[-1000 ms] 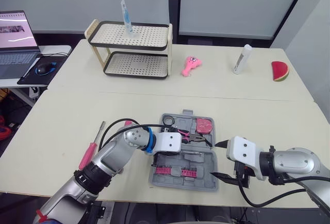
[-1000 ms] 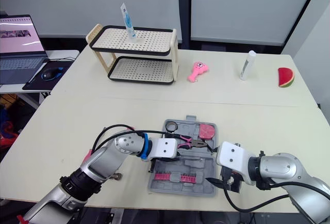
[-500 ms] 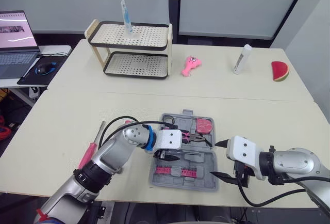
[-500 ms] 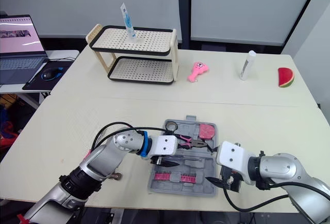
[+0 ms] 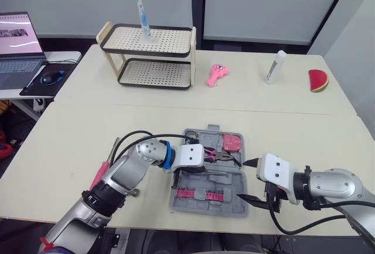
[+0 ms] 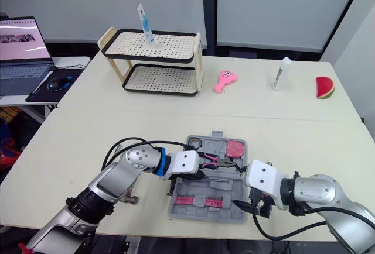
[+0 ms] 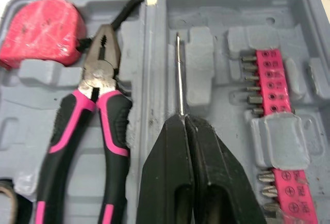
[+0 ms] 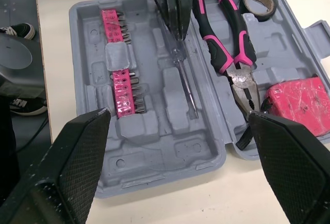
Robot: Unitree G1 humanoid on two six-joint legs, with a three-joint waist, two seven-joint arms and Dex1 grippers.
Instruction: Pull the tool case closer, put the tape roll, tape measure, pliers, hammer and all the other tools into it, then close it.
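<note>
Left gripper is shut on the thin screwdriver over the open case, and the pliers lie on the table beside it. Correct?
No: the pliers lie inside the tool case, next to the tape measure, per the left wrist view. The left gripper is indeed shut on the thin screwdriver.

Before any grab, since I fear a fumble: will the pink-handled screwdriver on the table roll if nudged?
The screwdriver lies flat on the table and its handle looks round, so it may roll. Its thin metal shaft suggests it is stiff and light.
</note>
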